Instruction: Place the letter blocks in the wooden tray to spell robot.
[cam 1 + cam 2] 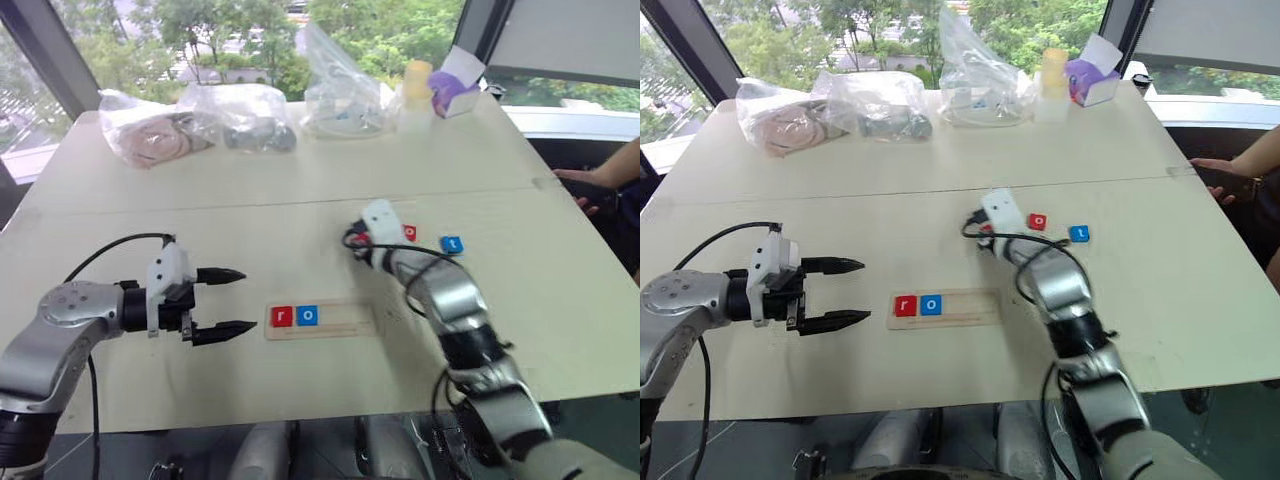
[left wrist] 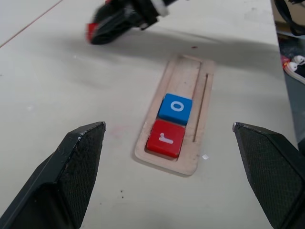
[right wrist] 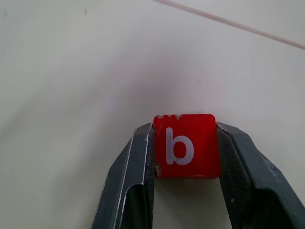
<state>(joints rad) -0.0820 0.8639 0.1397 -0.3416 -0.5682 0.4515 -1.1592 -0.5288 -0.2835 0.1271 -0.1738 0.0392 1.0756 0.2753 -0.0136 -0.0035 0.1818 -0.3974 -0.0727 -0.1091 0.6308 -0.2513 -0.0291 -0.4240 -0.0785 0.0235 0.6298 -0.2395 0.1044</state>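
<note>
Right wrist view had the right gripper (image 3: 187, 157) clamped on a red block (image 3: 186, 145) reading white "b", one finger (image 3: 131, 176) on each side of it, cream table (image 3: 71, 71) underneath. Head views put that gripper near mid-table, beyond the wooden tray (image 1: 320, 319) and off its right end.

Tray lay on the near part of the table, long side running left-right. Two blocks sat in its slot at the left end, touching: red "r" (image 1: 282, 316) first, blue "o" (image 1: 307, 315) next to it. Rest of slot bare wood.

Loose on the table right of the right gripper: red "o" block (image 1: 1038, 221), then blue "t" block (image 1: 1078, 233), near each other but apart.

Left gripper (image 1: 222, 301) hung just left of the tray, jaws spread wide, nothing between them, pointing toward the tray.

Far edge: clear plastic bags (image 1: 240, 115), a yellowish bottle (image 1: 416, 85), a purple-and-white box (image 1: 455, 90); no readable labels. Person's hand (image 1: 580, 185) rested at the right edge.
</note>
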